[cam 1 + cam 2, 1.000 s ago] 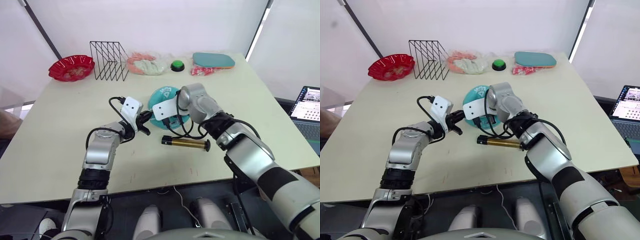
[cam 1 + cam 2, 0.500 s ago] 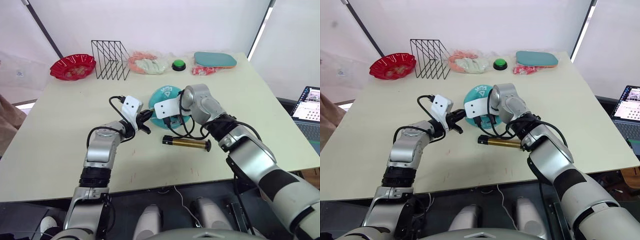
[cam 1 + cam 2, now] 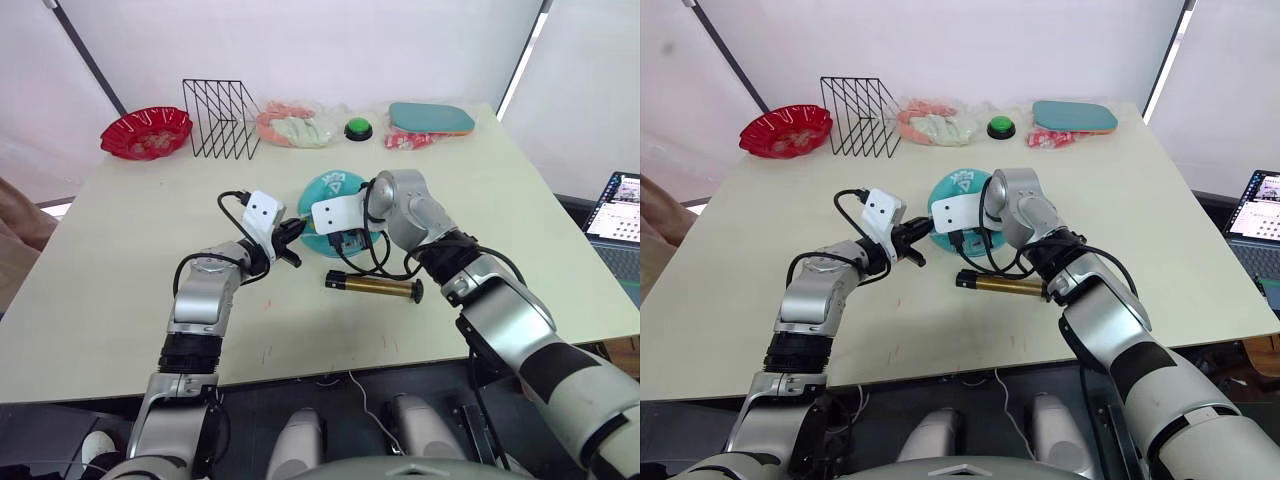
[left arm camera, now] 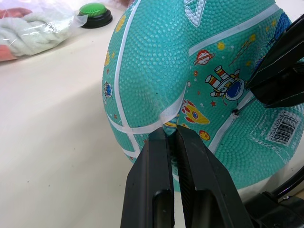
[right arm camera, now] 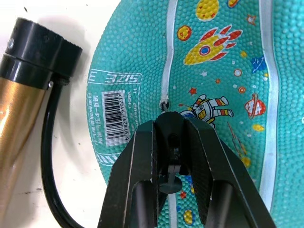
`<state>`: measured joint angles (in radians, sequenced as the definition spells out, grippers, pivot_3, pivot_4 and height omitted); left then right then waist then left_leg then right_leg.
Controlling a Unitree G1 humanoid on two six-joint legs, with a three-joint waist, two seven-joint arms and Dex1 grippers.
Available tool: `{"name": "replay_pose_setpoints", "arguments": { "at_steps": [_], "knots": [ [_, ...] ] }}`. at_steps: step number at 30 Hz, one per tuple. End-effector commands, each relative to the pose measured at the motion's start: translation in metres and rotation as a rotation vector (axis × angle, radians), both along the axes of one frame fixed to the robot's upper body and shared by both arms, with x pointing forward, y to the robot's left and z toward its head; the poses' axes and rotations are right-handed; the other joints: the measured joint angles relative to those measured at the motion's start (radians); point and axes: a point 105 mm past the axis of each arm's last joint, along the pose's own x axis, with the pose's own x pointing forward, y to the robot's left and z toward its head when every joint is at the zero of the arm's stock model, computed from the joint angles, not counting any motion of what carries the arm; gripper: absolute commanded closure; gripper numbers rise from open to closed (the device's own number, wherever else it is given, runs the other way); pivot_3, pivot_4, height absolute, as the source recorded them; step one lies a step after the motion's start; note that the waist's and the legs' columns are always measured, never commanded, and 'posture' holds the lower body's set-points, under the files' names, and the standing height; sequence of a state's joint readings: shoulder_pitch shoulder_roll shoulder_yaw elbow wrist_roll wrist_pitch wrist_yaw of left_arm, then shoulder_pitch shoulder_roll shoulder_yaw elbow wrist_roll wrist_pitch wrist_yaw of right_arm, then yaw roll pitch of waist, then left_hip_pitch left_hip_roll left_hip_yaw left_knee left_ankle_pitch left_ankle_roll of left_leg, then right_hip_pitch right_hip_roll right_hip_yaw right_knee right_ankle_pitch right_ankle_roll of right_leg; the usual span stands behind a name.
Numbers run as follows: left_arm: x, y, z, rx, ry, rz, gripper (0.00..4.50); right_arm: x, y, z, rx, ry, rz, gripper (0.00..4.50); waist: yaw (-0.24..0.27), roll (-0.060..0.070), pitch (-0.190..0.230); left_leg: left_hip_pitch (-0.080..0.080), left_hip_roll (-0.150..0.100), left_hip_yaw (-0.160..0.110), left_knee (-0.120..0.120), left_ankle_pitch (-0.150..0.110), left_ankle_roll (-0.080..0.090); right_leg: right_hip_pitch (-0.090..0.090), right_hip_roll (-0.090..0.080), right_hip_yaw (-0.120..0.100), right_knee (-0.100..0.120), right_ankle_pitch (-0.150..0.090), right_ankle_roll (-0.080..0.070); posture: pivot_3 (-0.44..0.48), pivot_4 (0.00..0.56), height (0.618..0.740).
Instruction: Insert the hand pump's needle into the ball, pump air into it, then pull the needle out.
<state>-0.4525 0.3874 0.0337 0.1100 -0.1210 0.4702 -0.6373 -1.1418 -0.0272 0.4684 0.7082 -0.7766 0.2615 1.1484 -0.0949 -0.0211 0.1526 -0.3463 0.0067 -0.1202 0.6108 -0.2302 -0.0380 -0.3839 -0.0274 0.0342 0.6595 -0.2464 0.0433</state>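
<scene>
Left claw pinches ball; right claw grips needle (mid-table).

Silver-grey jointed arms carry black bands, looping black cables and white wrist boxes; each pincer has black fingers.

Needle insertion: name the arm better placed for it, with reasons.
Right. The right gripper holds the needle, its tip just short of the ball valve; the left gripper pinches the ball's skin.
</scene>
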Motion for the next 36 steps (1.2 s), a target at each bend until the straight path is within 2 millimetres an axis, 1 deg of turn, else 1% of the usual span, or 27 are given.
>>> {"name": "replay_pose_setpoints", "arguments": {
  "at_steps": [1, 2, 3, 4, 5, 6, 7, 8, 9, 11, 14, 16, 18, 21, 26, 28, 29, 32, 36],
  "knots": [
    [-0.005, -0.035, -0.005, -0.018, 0.022, -0.141, 4.50, -0.025, 0.028, -0.011, 0.094, 0.128, 0.088, 3.09, 0.001, 0.001, 0.001, 0.000, 0.000, 0.000, 0.000, 0.000, 0.000, 0.000, 0.000, 0.000, 0.000, 0.000, 0.000, 0.000, 0.150, 0.740],
    [-0.005, -0.034, -0.006, -0.016, 0.023, -0.140, 4.50, -0.023, 0.026, -0.007, 0.110, 0.120, 0.080, 2.73, 0.005, 0.001, 0.004, -0.001, 0.000, -0.001, 0.000, 0.000, 0.000, 0.000, 0.000, -0.001, -0.001, 0.000, 0.000, 0.000, 0.150, 0.740],
    [-0.005, -0.034, -0.006, -0.014, 0.024, -0.139, 4.50, -0.019, 0.024, -0.001, 0.135, 0.107, 0.063, 2.34, 0.012, 0.005, 0.009, -0.002, -0.001, -0.002, 0.000, 0.000, 0.000, 0.000, -0.001, -0.003, -0.002, 0.000, 0.000, 0.000, 0.150, 0.740],
    [-0.004, -0.032, -0.007, -0.009, 0.026, -0.136, 4.50, -0.016, 0.019, 0.005, 0.157, 0.104, 0.046, 1.76, 0.018, 0.009, 0.011, -0.008, -0.003, -0.002, 0.000, 0.001, -0.001, -0.005, 0.000, -0.005, -0.002, 0.000, 0.000, 0.000, 0.150, 0.740],
    [-0.004, -0.031, -0.008, -0.005, 0.027, -0.134, 4.50, -0.014, 0.015, 0.011, 0.180, 0.103, 0.034, 1.76, 0.026, 0.011, 0.013, -0.016, -0.004, -0.002, 0.000, 0.005, -0.007, -0.012, -0.001, -0.006, -0.001, 0.000, 0.000, 0.000, 0.150, 0.740],
    [-0.003, -0.030, -0.008, -0.002, 0.027, -0.132, 4.50, -0.014, 0.012, 0.015, 0.195, 0.104, 0.028, 1.76, 0.030, 0.010, 0.012, -0.024, -0.005, -0.002, -0.001, 0.011, -0.008, -0.019, -0.001, -0.006, 0.000, 0.001, 0.001, 0.000, 0.150, 0.740],
    [-0.003, -0.029, -0.008, -0.001, 0.027, -0.133, 4.50, -0.013, 0.009, 0.020, 0.218, 0.107, 0.017, 1.76, 0.034, 0.009, 0.012, -0.032, -0.005, -0.004, 0.000, 0.012, -0.009, -0.024, -0.001, -0.007, 0.000, 0.003, 0.005, 0.000, 0.150, 0.740],
    [-0.003, -0.029, -0.008, -0.001, 0.027, -0.133, 4.50, -0.014, 0.005, 0.024, 0.231, 0.107, 0.016, 1.76, 0.036, 0.010, 0.013, -0.039, -0.005, -0.005, 0.000, 0.015, -0.014, -0.030, -0.002, -0.008, -0.001, 0.006, 0.001, 0.000, 0.150, 0.740],
    [-0.002, -0.028, -0.008, 0.001, 0.026, -0.132, 4.50, -0.016, -0.002, 0.031, 0.257, 0.111, 0.009, 1.76, 0.039, 0.010, 0.013, -0.041, -0.006, -0.004, 0.000, 0.015, -0.015, -0.032, -0.003, -0.008, -0.001, 0.007, 0.000, 0.000, 0.150, 0.740],
    [0.000, -0.027, -0.007, 0.003, 0.025, -0.132, 4.50, -0.022, -0.014, 0.041, 0.296, 0.117, 0.007, 1.76, 0.051, 0.012, 0.014, -0.042, -0.009, -0.005, -0.003, 0.015, -0.015, -0.033, -0.006, -0.008, -0.003, 0.007, -0.001, 0.000, 0.150, 0.740],
    [0.001, -0.027, -0.005, 0.004, 0.023, -0.133, 4.50, -0.029, -0.023, 0.050, 0.344, 0.126, -0.008, 1.76, 0.054, 0.013, 0.016, -0.047, -0.012, -0.008, -0.004, 0.014, -0.013, -0.035, -0.008, -0.011, -0.007, 0.006, 0.000, 0.000, 0.150, 0.740],
    [0.003, -0.028, -0.003, 0.003, 0.020, -0.134, 4.50, -0.035, -0.033, 0.067, 0.413, 0.131, -0.034, 1.76, 0.058, 0.013, 0.017, -0.049, -0.013, -0.010, -0.003, 0.014, -0.013, -0.035, -0.008, -0.013, -0.009, 0.006, 0.000, 0.000, 0.150, 0.740],
    [0.003, -0.029, -0.001, 0.003, 0.018, -0.135, 4.50, -0.041, -0.040, 0.076, 0.443, 0.127, -0.048, 1.76, 0.059, 0.013, 0.019, -0.052, -0.013, -0.013, -0.003, 0.014, -0.013, -0.035, -0.008, -0.017, -0.013, 0.006, 0.000, 0.000, 0.150, 0.740],
    [0.004, -0.030, 0.002, 0.000, 0.016, -0.133, 4.50, -0.044, -0.050, 0.080, 0.442, 0.107, -0.072, 1.76, 0.057, 0.013, 0.019, -0.052, -0.013, -0.015, -0.003, 0.014, -0.012, -0.033, -0.008, -0.019, -0.013, 0.004, 0.004, 0.000, 0.150, 0.740],
    [0.003, -0.034, 0.007, -0.011, 0.013, -0.129, 4.50, -0.049, -0.068, 0.090, 0.458, 0.075, -0.103, 1.76, 0.056, 0.014, 0.019, -0.052, -0.013, -0.016, -0.003, 0.012, -0.009, -0.033, -0.008, -0.020, -0.013, 0.004, 0.004, 0.000, 0.150, 0.740],
    [0.002, -0.036, 0.011, -0.013, 0.011, -0.131, 4.50, -0.051, -0.079, 0.091, 0.441, 0.035, -0.110, 1.76, 0.057, 0.014, 0.020, -0.052, -0.013, -0.016, -0.003, 0.013, -0.010, -0.033, -0.008, -0.020, -0.013, 0.004, 0.004, 0.000, 0.150, 0.740],
    [0.002, -0.038, 0.014, -0.015, 0.007, -0.133, 4.50, -0.059, -0.081, 0.092, 0.489, 0.120, -0.107, 1.76, 0.059, 0.014, 0.020, -0.052, -0.013, -0.016, -0.003, 0.013, -0.010, -0.032, -0.008, -0.021, -0.013, 0.004, 0.004, 0.000, 0.150, 0.740],
    [0.002, -0.040, 0.021, -0.013, 0.008, -0.131, 4.50, -0.063, -0.096, 0.094, 0.495, 0.192, -0.181, 1.76, 0.060, 0.013, 0.022, -0.052, -0.014, -0.017, -0.002, 0.013, -0.010, -0.032, -0.009, -0.021, -0.013, 0.004, 0.004, 0.000, 0.150, 0.740],
    [0.004, -0.041, 0.028, 0.000, 0.016, -0.120, 4.50, -0.065, -0.101, 0.099, 0.480, 0.222, -0.209, 1.76, 0.059, 0.013, 0.025, -0.052, -0.014, -0.017, -0.001, 0.012, -0.009, -0.032, -0.009, -0.021, -0.013, 0.004, 0.004, 0.000, 0.150, 0.740]
  ]
}}
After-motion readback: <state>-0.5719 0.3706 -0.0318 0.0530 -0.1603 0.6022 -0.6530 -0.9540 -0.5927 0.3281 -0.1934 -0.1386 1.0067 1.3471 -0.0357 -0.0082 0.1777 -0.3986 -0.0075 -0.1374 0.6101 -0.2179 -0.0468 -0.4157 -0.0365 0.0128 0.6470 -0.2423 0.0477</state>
